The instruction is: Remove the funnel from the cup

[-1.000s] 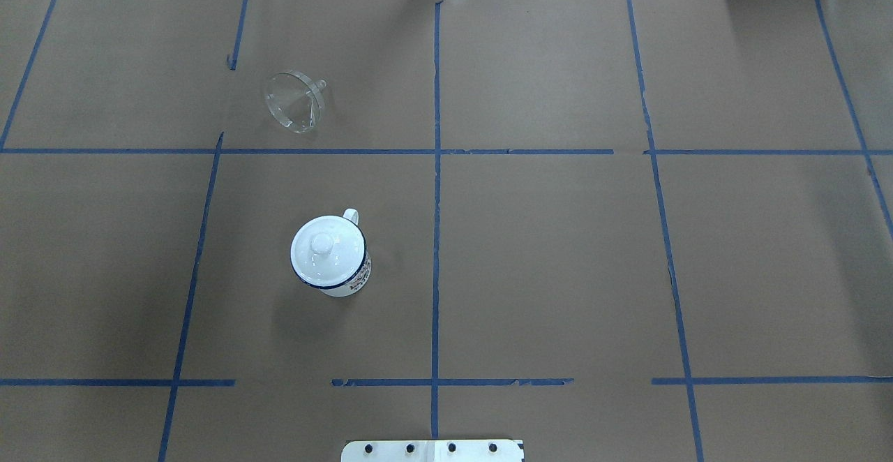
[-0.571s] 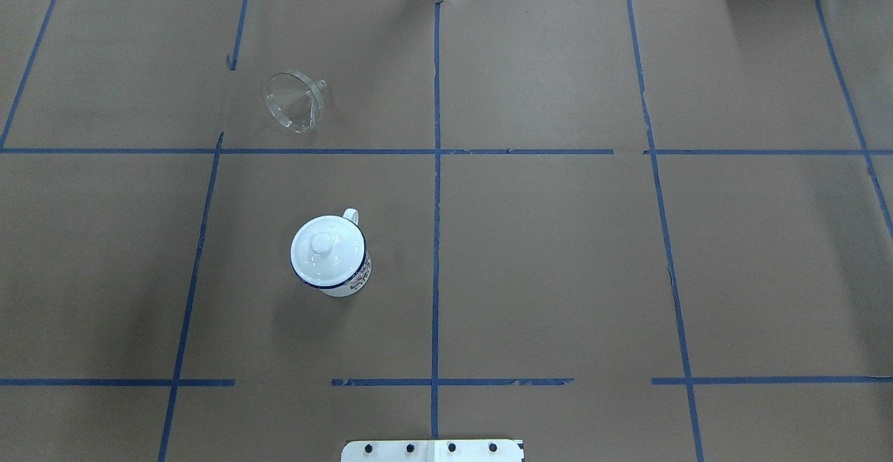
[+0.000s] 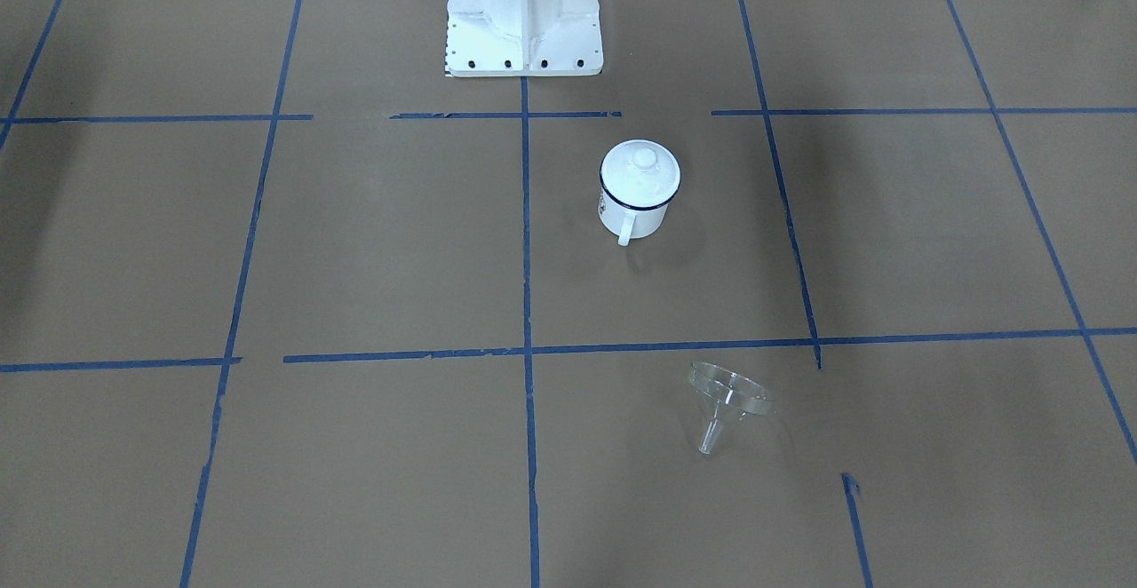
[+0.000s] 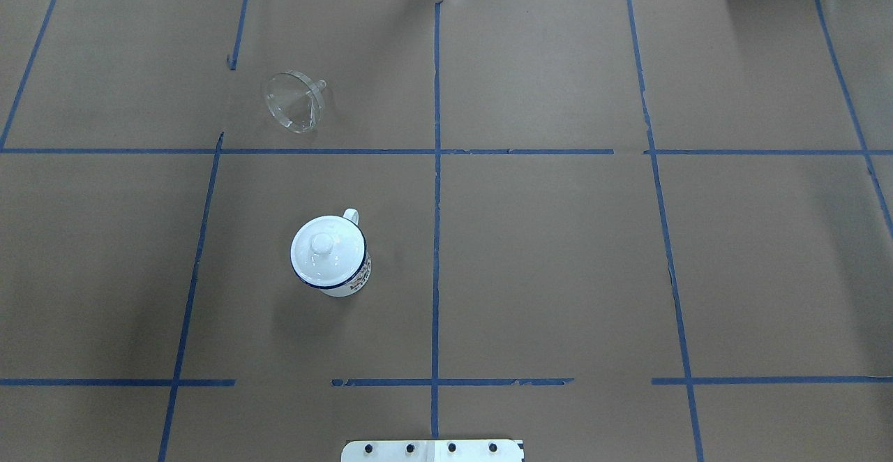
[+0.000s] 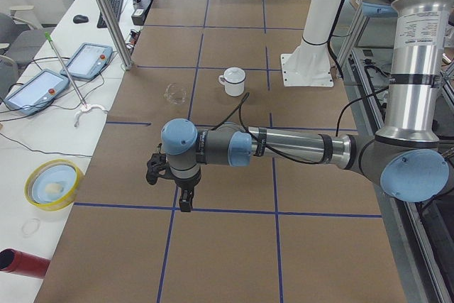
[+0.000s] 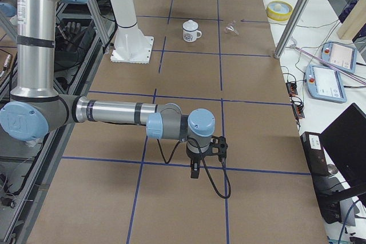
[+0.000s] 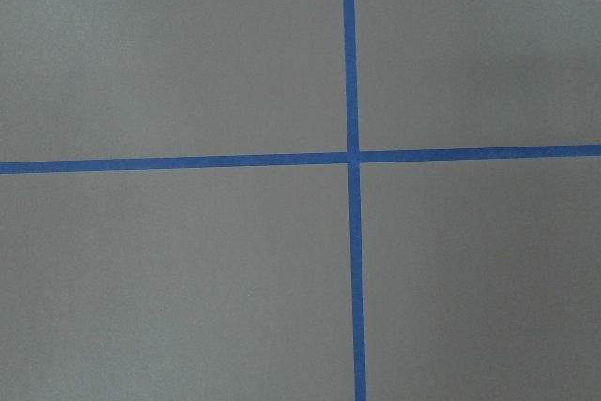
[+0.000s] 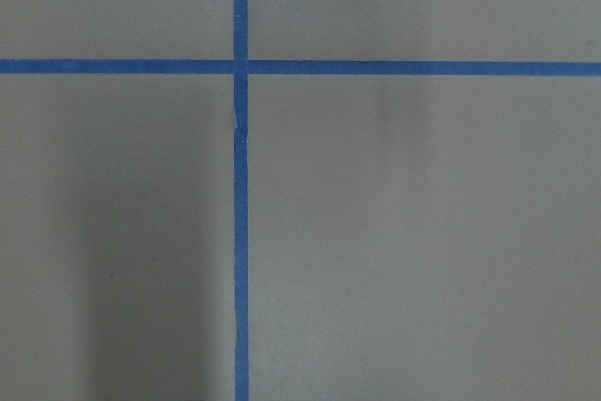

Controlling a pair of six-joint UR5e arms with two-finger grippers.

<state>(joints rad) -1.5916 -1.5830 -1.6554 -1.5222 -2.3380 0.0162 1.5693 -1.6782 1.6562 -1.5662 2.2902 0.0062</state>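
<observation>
So the funnel [image 4: 294, 102] is already out of the cup [image 4: 352, 278]. It's lying on its side on the table [image 4: 558, 273], well apart from the cup on the side away from the robot base, with its spout pointing away from the cup. The cup's upright with a white knobbed lid [image 4: 322, 244] on top, so no idea what's inside. The left gripper [image 5: 184, 202] looks nearer the funnel than the right gripper [image 6: 195, 171], which is far off past the cup's other side. Both show only in the side views, and they're spread.

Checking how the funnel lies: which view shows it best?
Exterior front-facing: the funnel lies on its side, cone and spout distinct. Overhead shows it fainter; both side views show it tiny; wrist views miss it.
</observation>
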